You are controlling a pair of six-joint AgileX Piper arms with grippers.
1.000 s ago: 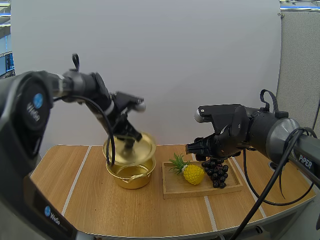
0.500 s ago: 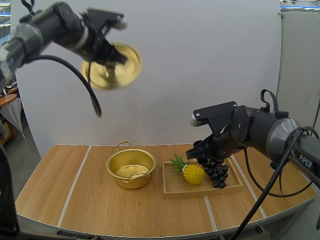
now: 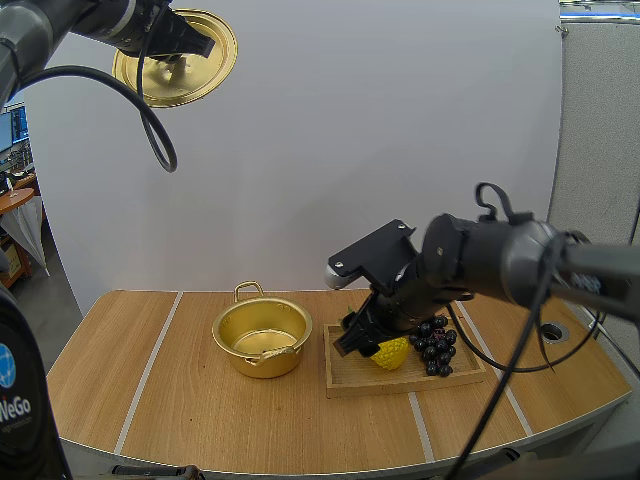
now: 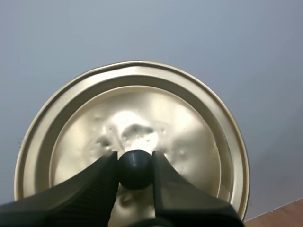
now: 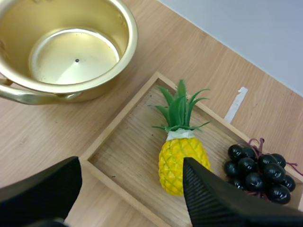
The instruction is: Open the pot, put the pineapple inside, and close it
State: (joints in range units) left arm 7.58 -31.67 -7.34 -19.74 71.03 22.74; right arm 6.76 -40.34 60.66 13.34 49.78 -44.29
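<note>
A: So where is the pineapple (image 5: 177, 158)?
B: It lies on the wooden tray (image 5: 128, 142), just beside the black grapes (image 5: 255, 170). The right claw (image 5: 131, 163) hangs wide open over it, holding nothing.
A: And the pot (image 3: 262, 362)?
B: It stands open on the desk (image 3: 250, 420), near the tray. The left claw (image 4: 135, 163) pinches the black knob (image 4: 135, 171) of the lid (image 4: 184, 123), high up.

Above a shallow wooden tray (image 5: 110, 134), right gripper (image 5: 131, 166) with black fingers spread wide. On the tray: yellow, green-crowned pineapple (image 5: 180, 158), crown toward an open gold metal pot (image 5: 130, 40); black grapes (image 5: 258, 171) just beside. Pale wooden table (image 5: 38, 137) beneath.
</note>
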